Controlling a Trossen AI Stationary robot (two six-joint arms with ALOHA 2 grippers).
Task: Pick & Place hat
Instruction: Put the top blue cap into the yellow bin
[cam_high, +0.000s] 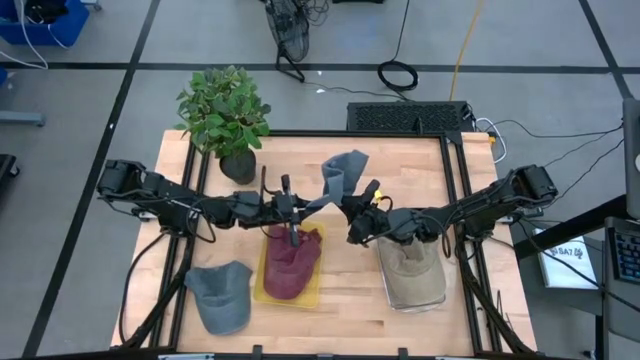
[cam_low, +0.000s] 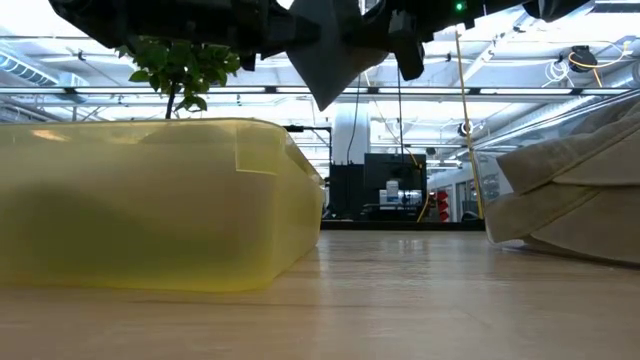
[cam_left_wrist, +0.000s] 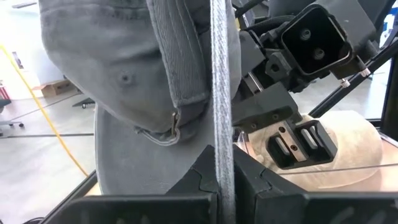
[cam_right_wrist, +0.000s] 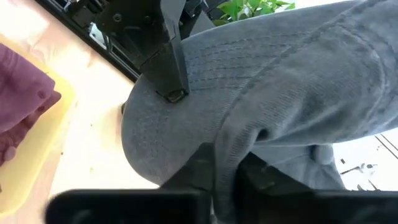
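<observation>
I see both my left gripper (cam_high: 300, 204) and right gripper (cam_high: 352, 206) clamped on the grey hat (cam_high: 343, 175), lifted above the table (cam_high: 350, 290).

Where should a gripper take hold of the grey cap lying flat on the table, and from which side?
Probably the brim of the grey cap, from straight above. It lies flat and clear of the yellow tray, so fingers could pinch that thin edge; the crown looks soft and would likely crumple.

Even, bright overhead light leaves only faint shadows on the pale wooden bench (cam_high: 350, 290), while the low view's translucent yellow plastic tray (cam_low: 150, 200) looms close and soft-edged against glaring ceiling lights.
</observation>
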